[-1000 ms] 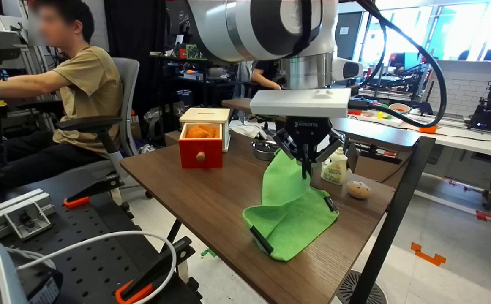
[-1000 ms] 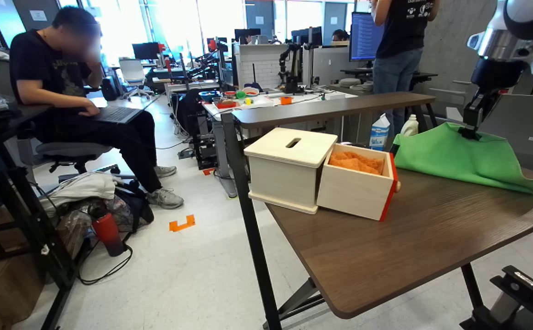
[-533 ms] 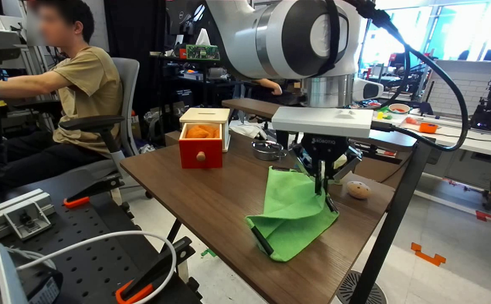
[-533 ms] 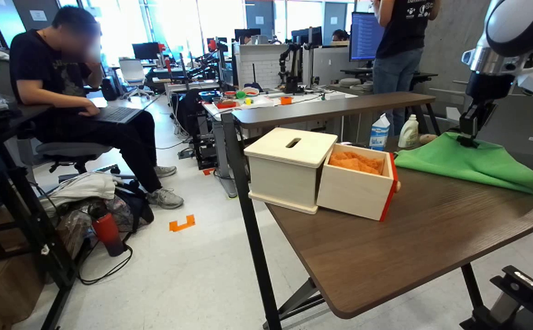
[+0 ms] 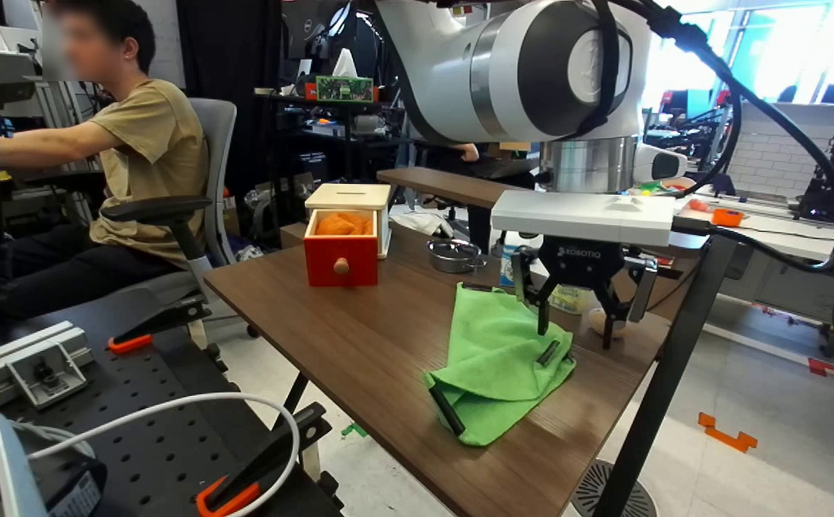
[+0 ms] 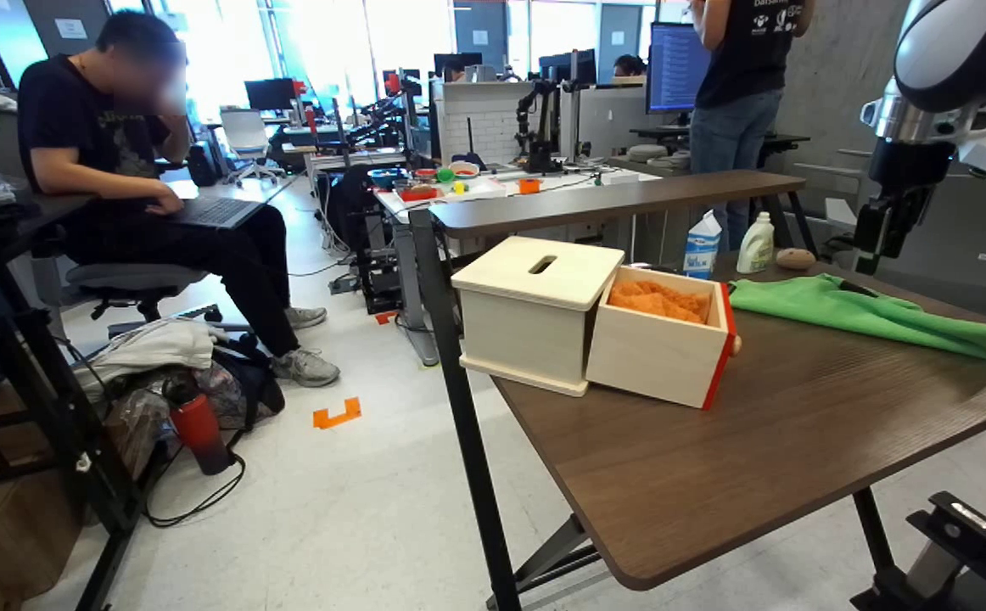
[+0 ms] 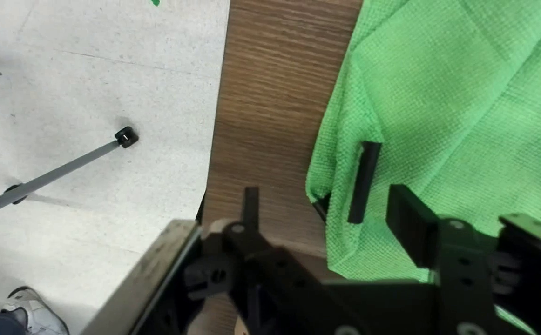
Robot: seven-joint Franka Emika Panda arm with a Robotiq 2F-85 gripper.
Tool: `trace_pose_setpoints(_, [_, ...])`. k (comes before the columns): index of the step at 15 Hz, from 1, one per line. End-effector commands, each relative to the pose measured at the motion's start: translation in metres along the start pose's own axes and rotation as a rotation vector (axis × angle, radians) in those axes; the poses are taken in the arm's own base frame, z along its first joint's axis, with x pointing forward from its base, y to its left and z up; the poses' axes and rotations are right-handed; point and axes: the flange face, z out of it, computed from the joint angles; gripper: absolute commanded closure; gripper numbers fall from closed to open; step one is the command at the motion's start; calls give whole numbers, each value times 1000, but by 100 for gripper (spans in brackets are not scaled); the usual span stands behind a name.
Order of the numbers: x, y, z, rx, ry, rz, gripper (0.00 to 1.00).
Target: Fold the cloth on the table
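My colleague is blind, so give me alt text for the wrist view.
An open black two-fingered gripper hangs over one edge of a creased bright green woven cloth with narrow black strips, on a dark brown wood-grain table. White floor shows left.

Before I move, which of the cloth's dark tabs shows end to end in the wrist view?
The upper tab, lying on top of the green cloth; the lower tab only peeks out from under the folded layer.

Orange material (image 6: 659, 302) was held in a red-fronted drawer (image 6: 647, 363); a blue-and-white carton (image 6: 702, 248) was seen near a bottle (image 6: 755, 246).
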Motion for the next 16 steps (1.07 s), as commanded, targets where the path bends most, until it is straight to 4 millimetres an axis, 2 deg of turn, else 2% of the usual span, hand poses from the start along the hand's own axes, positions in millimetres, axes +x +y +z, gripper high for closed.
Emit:
trace_pose_setpoints(1, [-3, 5, -14, 9, -4, 10, 1])
trace_pose_setpoints(5, [-26, -4, -29, 34, -10, 81, 0])
trace_pose_setpoints(8, [-53, -12, -51, 78, -15, 187, 0])
trace_pose_setpoints(10, [-72, -20, -73, 106, -9, 227, 0])
trace_pose_setpoints(13, [-100, -36, -116, 104, -23, 271, 0])
trace_pose_setpoints(14, [-73, -21, -83, 87, -9, 235, 0])
trace_pose_setpoints(16, [-79, -24, -98, 85, 1, 238, 0])
